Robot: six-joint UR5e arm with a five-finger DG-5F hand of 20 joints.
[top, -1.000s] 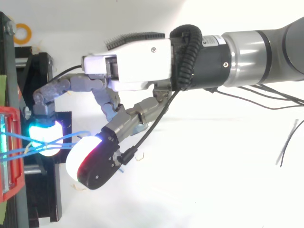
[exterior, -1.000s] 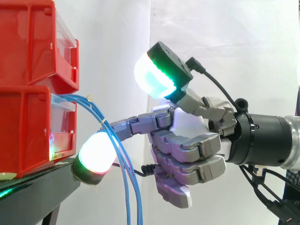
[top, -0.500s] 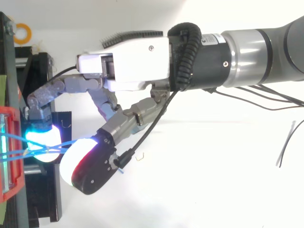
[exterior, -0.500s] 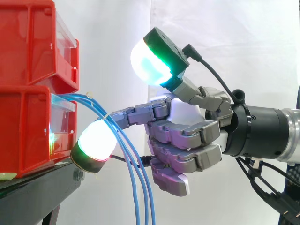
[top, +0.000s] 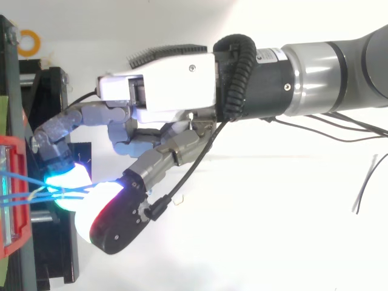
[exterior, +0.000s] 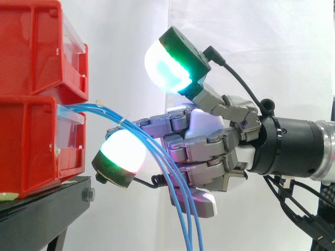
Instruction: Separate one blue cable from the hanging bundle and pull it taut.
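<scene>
Hooking the blue cables (exterior: pixel 91 109) on an outstretched finger, with none yet singled out.
The strands are seen leaving the lower red bin (exterior: pixel 31 146) at left, arching rightward over the fingers (exterior: pixel 124 155) and hanging down on the near side of the hand (exterior: pixel 209 151). Nothing is pinched: the thumb (exterior: pixel 167 70) is held raised well above, one finger stretched out left, the rest curled. One strand is judged to need parting and clamping before a pull to the right.

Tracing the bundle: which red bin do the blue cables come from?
The lower red bin; the blue cables leave its clear front, none leave the upper bin.
</scene>
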